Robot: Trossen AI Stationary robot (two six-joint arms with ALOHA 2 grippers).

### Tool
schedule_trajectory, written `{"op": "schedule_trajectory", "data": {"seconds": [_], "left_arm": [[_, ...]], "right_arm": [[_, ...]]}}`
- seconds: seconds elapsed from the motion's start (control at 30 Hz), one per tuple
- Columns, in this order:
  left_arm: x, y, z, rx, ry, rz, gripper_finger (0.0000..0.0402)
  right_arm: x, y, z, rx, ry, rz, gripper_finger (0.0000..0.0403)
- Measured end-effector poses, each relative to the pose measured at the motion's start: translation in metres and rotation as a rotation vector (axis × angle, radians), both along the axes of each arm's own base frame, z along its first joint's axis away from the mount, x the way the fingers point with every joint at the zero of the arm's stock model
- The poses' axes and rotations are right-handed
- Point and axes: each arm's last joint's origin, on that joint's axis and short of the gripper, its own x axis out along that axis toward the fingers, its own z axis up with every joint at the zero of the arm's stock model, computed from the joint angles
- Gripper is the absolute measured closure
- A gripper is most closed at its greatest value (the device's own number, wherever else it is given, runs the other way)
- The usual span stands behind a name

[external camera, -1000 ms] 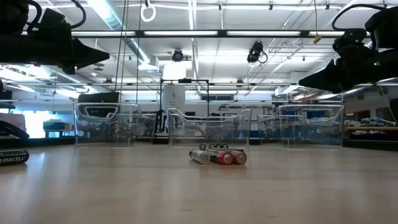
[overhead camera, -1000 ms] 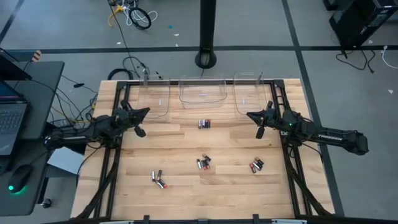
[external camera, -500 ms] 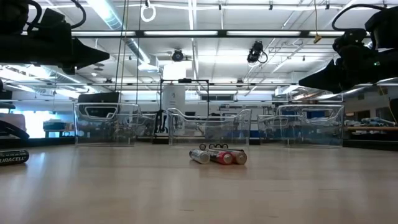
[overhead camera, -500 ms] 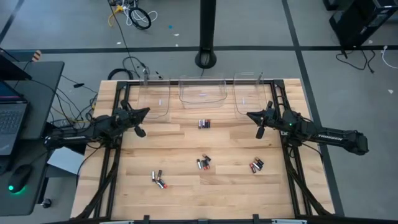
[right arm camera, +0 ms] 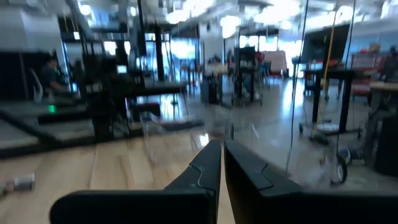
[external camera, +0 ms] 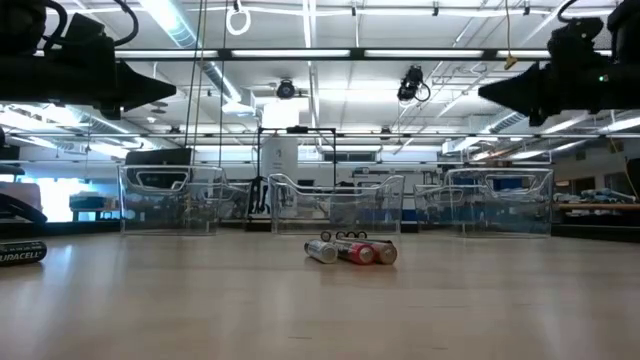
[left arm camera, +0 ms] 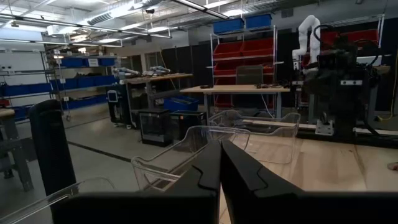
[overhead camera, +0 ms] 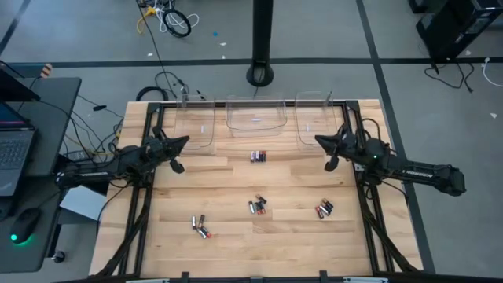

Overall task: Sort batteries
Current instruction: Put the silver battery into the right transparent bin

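Four loose clusters of batteries (overhead camera: pixel 258 156) lie on the wooden surface (overhead camera: pixel 236 251) in my overhead view: one near the middle just before the bins, one at center, one toward the right, one toward the front left. Three clear bins (overhead camera: pixel 255 116) line the far edge. I see the left tool (overhead camera: pixel 184 142) poised near the left bin and the right tool (overhead camera: pixel 319 141) near the right bin, both well apart from any battery. From the low camera, three batteries lie side by side mid-surface, with both arms hanging dark above. On the left wrist feed, that tool's fingers (left arm camera: pixel 239 171) are clenched on nothing. On the right wrist feed, its fingers (right arm camera: pixel 205 168) are likewise clenched and empty.
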Motion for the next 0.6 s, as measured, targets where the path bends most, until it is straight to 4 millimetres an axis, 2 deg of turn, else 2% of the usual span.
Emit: {"op": "schedule_trajectory", "data": {"seconds": [0.23,0.4,0.6], "left_arm": [[0.0,0.0,0.0,0.0,0.0,0.0,0.0385],[0.0,0.0,0.0,0.0,0.0,0.0,0.0385],[0.0,0.0,0.0,0.0,0.0,0.0,0.0385]], "right_arm": [[-0.001,0.001,0.014,0.06,-0.147,0.043,0.0377],[0.007,0.003,0.028,0.07,-0.098,0.11,0.0394],[0.028,0.003,0.052,0.037,0.02,0.118,0.0388]]}}
